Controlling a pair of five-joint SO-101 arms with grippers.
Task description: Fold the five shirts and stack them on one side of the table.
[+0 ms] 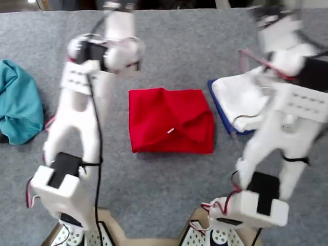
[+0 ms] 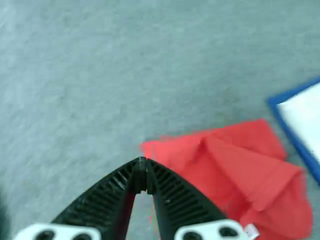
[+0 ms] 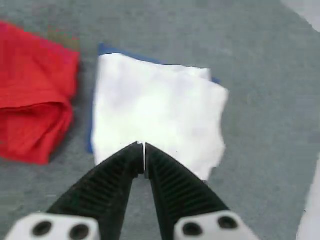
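Observation:
A folded red shirt (image 1: 170,121) lies in the middle of the grey table. To its right a folded white shirt (image 1: 241,97) rests on a folded blue shirt (image 1: 218,107). A crumpled teal shirt (image 1: 19,102) sits at the left edge. My left gripper (image 2: 143,167) hangs shut and empty above the table just beside the red shirt (image 2: 240,170). My right gripper (image 3: 143,152) is shut and empty above the white shirt (image 3: 157,112), with the blue shirt (image 3: 102,50) peeking out beneath and the red shirt (image 3: 32,95) beside it.
The left arm (image 1: 82,118) stands between the teal and red shirts. The right arm (image 1: 279,123) leans over the white and blue stack. Bare grey cloth (image 1: 189,41) stretches across the back of the table.

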